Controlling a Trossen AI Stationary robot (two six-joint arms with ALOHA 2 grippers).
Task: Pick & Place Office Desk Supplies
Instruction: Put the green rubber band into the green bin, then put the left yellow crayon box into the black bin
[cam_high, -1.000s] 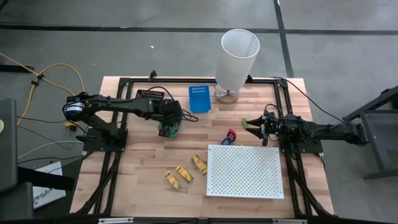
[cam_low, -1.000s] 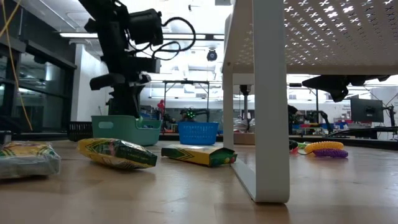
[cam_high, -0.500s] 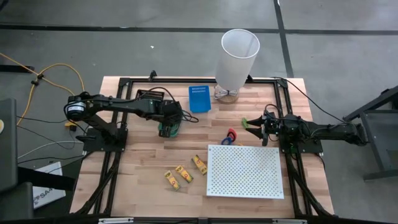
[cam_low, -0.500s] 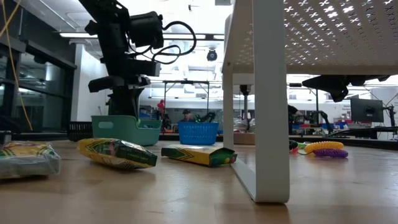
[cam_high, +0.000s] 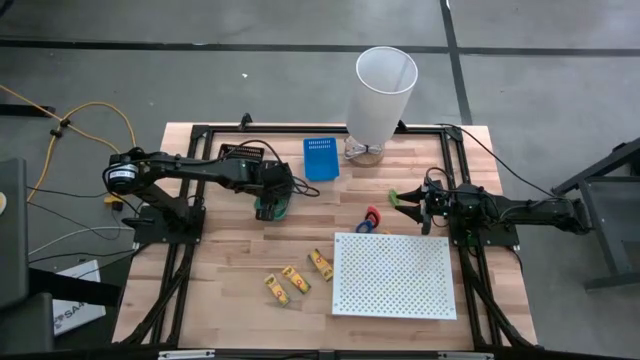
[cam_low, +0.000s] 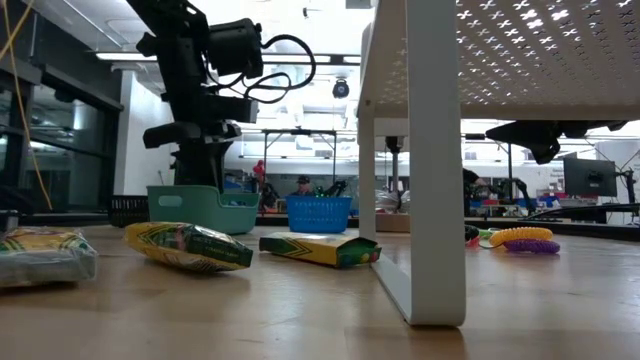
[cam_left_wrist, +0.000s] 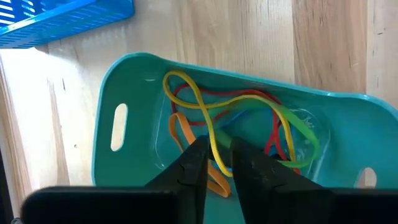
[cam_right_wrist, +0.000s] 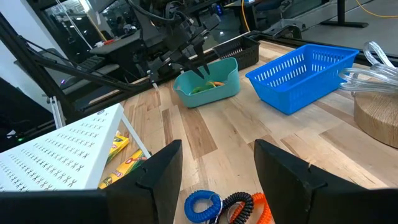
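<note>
A teal bin (cam_left_wrist: 130, 186) holds red, orange, yellow and green rubber-band loops (cam_left_wrist: 249, 124). My left gripper (cam_left_wrist: 219, 152) hangs over it, fingers pointing down and only narrowly apart, a yellow loop (cam_left_wrist: 208, 121) showing in the gap; it also shows over the bin (cam_high: 272, 207) in the high view. Three yellow-and-red packs (cam_high: 296, 279) lie flat on the wood near the table's near edge. Blue, black and orange coils (cam_right_wrist: 224, 206) lie just in front of my right gripper (cam_right_wrist: 217, 180), which is open and waits at the table's right (cam_high: 412, 202).
A white perforated board (cam_high: 393, 275) stands on legs at the near right, one leg (cam_low: 415, 160) close to the packs. A blue basket (cam_high: 321, 157), a black basket (cam_high: 243, 155) and a tall white lamp (cam_high: 385, 85) stand near the far edge. Bare wood lies between the bin and the packs.
</note>
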